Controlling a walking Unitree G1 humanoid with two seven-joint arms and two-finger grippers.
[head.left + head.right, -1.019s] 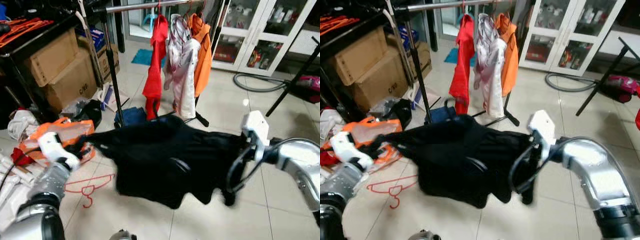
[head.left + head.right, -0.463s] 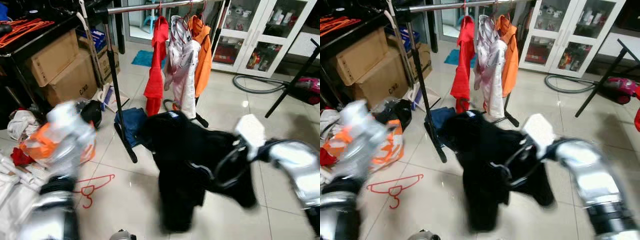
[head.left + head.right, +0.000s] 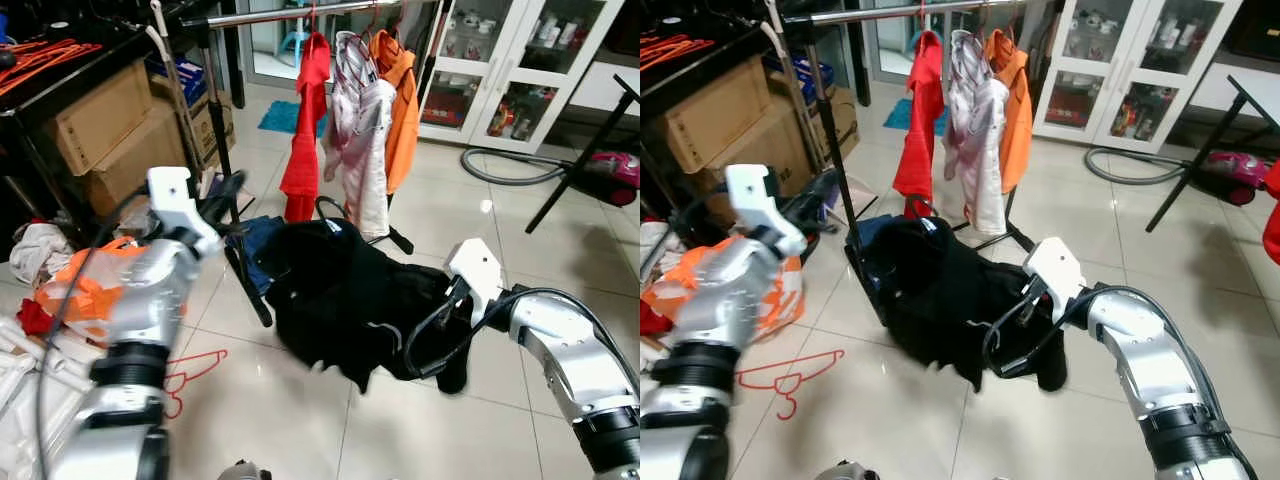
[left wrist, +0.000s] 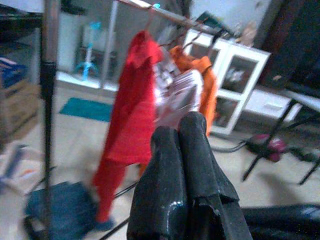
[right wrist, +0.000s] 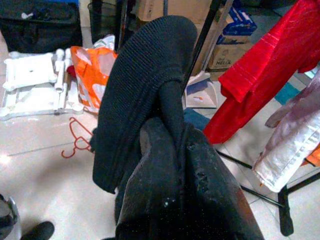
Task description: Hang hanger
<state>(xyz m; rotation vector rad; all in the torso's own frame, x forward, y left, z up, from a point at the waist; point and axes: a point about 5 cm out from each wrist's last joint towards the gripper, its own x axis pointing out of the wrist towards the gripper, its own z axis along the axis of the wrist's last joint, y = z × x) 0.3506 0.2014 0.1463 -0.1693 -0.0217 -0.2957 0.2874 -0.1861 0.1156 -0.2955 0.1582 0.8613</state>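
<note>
A black garment (image 3: 335, 300) sags toward the tiled floor in front of the clothes rack (image 3: 228, 150). My right gripper (image 5: 172, 145) is shut on a fold of its knit fabric, at the garment's right end. A dark loop (image 3: 327, 205) sticks up from the garment's top. My left gripper (image 4: 179, 127) is raised beside the rack's black pole, shut with nothing between its fingers. On the rack's bar hang a red garment (image 3: 305, 130), a white one (image 3: 362, 140) and an orange one (image 3: 402, 100). A red hanger (image 3: 190, 370) lies on the floor at the left.
Cardboard boxes (image 3: 120, 130) stand under a black shelf at the left. An orange bag (image 3: 90, 285) and white cloth lie on the floor beside them. Behind the rack are a glass-door cabinet (image 3: 510, 70), a grey hose (image 3: 510, 172) and a black stand leg (image 3: 585, 165).
My left gripper let go of the black garment and swung up beside the rack pole. The garment, stretched between both grippers before, now droops from the right gripper alone.
</note>
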